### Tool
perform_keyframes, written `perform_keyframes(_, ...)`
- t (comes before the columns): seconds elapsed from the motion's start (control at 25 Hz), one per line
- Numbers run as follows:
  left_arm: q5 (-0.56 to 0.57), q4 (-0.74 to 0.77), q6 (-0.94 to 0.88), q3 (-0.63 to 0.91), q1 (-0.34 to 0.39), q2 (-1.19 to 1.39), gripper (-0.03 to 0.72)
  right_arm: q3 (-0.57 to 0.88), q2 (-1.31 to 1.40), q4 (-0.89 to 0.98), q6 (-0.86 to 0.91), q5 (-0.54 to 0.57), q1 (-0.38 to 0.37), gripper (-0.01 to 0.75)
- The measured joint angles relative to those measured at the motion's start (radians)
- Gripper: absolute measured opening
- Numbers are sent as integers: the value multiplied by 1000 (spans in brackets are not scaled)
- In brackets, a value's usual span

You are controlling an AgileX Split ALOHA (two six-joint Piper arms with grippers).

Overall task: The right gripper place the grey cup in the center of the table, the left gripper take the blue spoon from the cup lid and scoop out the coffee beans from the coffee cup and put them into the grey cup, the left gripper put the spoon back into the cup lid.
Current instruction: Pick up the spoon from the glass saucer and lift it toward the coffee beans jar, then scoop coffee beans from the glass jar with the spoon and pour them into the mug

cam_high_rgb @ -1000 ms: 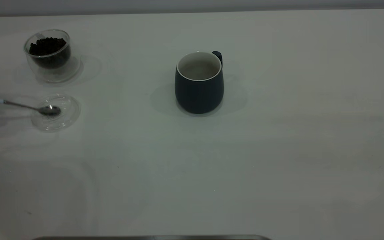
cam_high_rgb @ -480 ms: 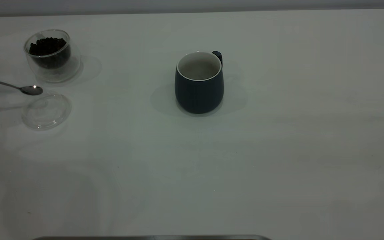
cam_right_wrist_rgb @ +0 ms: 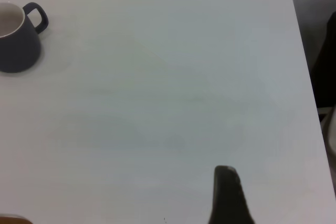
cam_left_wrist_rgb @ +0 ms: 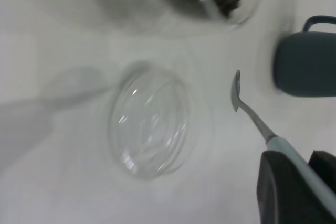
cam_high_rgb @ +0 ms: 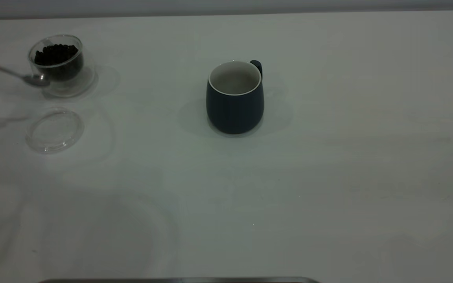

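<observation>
Worktop (cam_high_rgb: 328, 177): wide, plain white, one rounded far corner, as I see it; dim even light, soft grey shadows at its left; a pale wall strip (cam_high_rgb: 226, 6) behind

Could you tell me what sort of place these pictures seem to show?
Probably a robot test bench set up as a coffee corner: a plain white table holds only a grey cup, a glass coffee cup of coffee beans and a cup lid, while the left gripper holds the blue spoon.
</observation>
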Motion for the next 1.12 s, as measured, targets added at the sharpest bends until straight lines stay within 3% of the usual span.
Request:
perform_keyframes(0.24,0,-120,153,-15,-3,-21,126,0,0,0,0,0,0,461)
perform_keyframes(0.52,-1,-159,336,-35,-10,-21,126,0,0,0,0,0,0,461)
perform_keyframes(0.84,-116,-191,479,-39,-41,28,126,0,0,0,0,0,0,461)
perform_keyframes(1.12,-132,-266,563,-39,-40,59,126,0,0,0,0,0,0,461)
